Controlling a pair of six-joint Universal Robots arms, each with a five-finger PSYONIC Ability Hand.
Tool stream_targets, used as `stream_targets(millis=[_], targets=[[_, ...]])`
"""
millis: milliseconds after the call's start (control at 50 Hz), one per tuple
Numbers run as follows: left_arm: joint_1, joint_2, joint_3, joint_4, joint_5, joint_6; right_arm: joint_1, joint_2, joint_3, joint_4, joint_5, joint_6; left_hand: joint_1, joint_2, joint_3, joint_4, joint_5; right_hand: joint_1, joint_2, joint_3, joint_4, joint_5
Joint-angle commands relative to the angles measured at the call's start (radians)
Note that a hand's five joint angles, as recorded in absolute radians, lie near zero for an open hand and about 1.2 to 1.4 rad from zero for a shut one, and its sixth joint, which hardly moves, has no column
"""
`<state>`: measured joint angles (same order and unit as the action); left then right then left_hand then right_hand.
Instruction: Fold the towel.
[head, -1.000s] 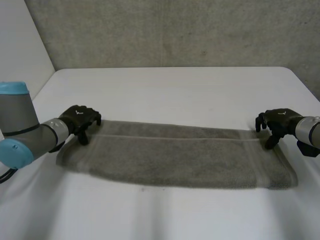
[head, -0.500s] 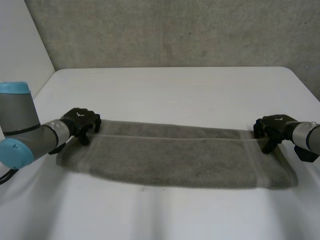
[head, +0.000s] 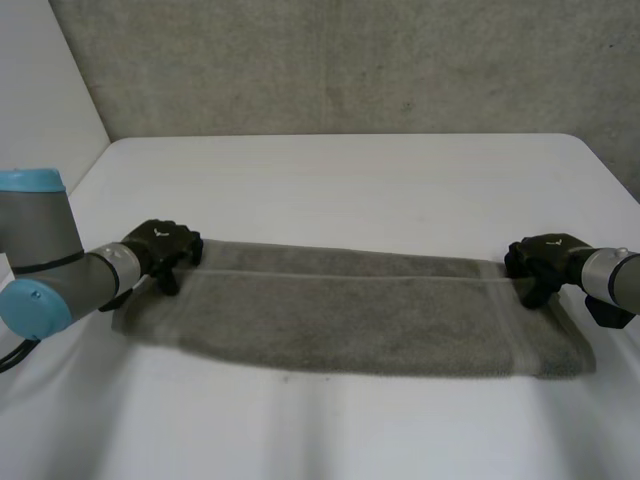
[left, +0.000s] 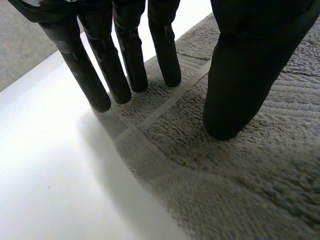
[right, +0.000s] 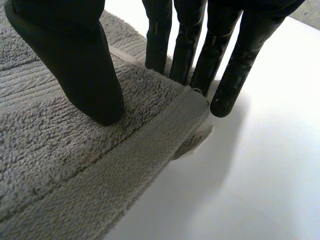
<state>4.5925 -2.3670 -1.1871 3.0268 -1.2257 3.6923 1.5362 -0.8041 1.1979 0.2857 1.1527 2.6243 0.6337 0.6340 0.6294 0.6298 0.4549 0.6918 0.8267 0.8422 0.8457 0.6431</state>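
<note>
Both hands are set on the far long edge of the towel's top layer, my left hand (head: 160, 243) at its far left corner and my right hand (head: 545, 258) at its far right corner, so that I can take both ends of one edge together. The towel lies flat on the worktop (head: 350, 180) as a long grey band running left to right. On the left my fingers (left: 125, 60) are straight, tips down along the hem, the outermost on bare worktop just beside the cloth, and the thumb (left: 240, 85) presses into the pile a little way in. Fingers and thumb stand apart, with nothing pinched between them. The right is much the same: thumb (right: 80, 65) down on the cloth, fingers (right: 187, 45) straight at the hem, one tip off the corner beside a small white label (right: 192, 142). I judge this to be the set-up for a grasp: closing each thumb toward its fingers should gather the hem, ready to draw this edge away to meet the far edge of the layer below.
</note>
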Motion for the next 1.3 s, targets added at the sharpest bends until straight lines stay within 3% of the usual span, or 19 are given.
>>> stream_targets(millis=[20,40,80,120,360,720,840,860,880,920,1000,1200,1300], targets=[[-0.001,-0.003,-0.006,0.001,0.0,0.0,0.002,0.002,0.002,0.0,-0.001,-0.007,0.588,0.587,0.592,0.592,0.592,0.429,0.294,0.278,0.275,0.303],[-0.001,-0.003,-0.006,0.001,0.0,0.0,0.002,0.002,0.002,0.0,-0.001,-0.007,0.59,0.589,0.594,0.594,0.594,0.429,0.295,0.279,0.276,0.304],[-0.006,0.003,-0.008,0.003,0.0,0.0,0.004,0.0,0.002,-0.011,0.001,-0.012,0.762,0.762,0.767,0.766,0.767,0.689,0.554,0.539,0.535,0.563],[-0.007,0.009,-0.008,0.007,-0.005,0.0,0.002,0.0,0.002,-0.017,0.002,-0.01,0.763,0.762,0.767,0.766,0.767,0.704,0.569,0.554,0.55,0.579],[-0.03,0.052,-0.005,0.159,-0.035,-0.003,0.022,-0.027,0.003,-0.132,0.045,0.011,0.763,0.762,0.767,0.766,0.767,0.704,0.57,0.554,0.551,0.579],[-0.056,-0.047,0.095,0.182,-0.032,-0.002,0.059,-0.004,-0.018,-0.209,0.085,0.016,0.763,0.762,0.767,0.766,0.767,0.704,0.57,0.554,0.551,0.579],[-0.058,-0.089,0.126,0.236,-0.037,-0.002,0.074,0.025,-0.037,-0.29,0.151,0.013,0.763,0.762,0.767,0.766,0.767,0.704,0.57,0.554,0.551,0.579],[-0.058,-0.095,0.127,0.248,-0.041,-0.002,0.077,0.031,-0.044,-0.299,0.171,0.013,0.58,0.58,0.584,0.584,0.584,0.421,0.286,0.27,0.267,0.295],[-0.058,-0.095,0.127,0.248,-0.041,-0.002,0.078,0.031,-0.044,-0.3,0.171,0.013,0.578,0.578,0.582,0.582,0.582,0.418,0.283,0.267,0.264,0.292],[-0.064,-0.095,0.11,0.253,-0.041,0.003,0.081,0.033,-0.058,-0.3,0.209,0.014,-0.459,-0.459,-0.455,-0.455,-0.455,-0.517,-0.652,-0.668,-0.671,-0.643],[-0.079,-0.066,0.075,0.254,-0.041,0.009,0.084,-0.001,-0.06,-0.296,0.225,0.025,-0.459,-0.459,-0.455,-0.455,-0.455,-0.517,-0.652,-0.668,-0.671,-0.643],[-0.096,0.201,-0.054,0.256,-0.04,0.0,0.074,-0.294,0.089,-0.287,0.206,0.106,-0.459,-0.459,-0.455,-0.455,-0.455,-0.517,-0.652,-0.668,-0.671,-0.643],[-0.092,0.269,-0.135,0.251,-0.04,-0.002,0.07,-0.395,0.236,-0.218,0.138,0.1,-0.459,-0.459,-0.455,-0.455,-0.455,-0.517,-0.652,-0.668,-0.671,-0.643]])
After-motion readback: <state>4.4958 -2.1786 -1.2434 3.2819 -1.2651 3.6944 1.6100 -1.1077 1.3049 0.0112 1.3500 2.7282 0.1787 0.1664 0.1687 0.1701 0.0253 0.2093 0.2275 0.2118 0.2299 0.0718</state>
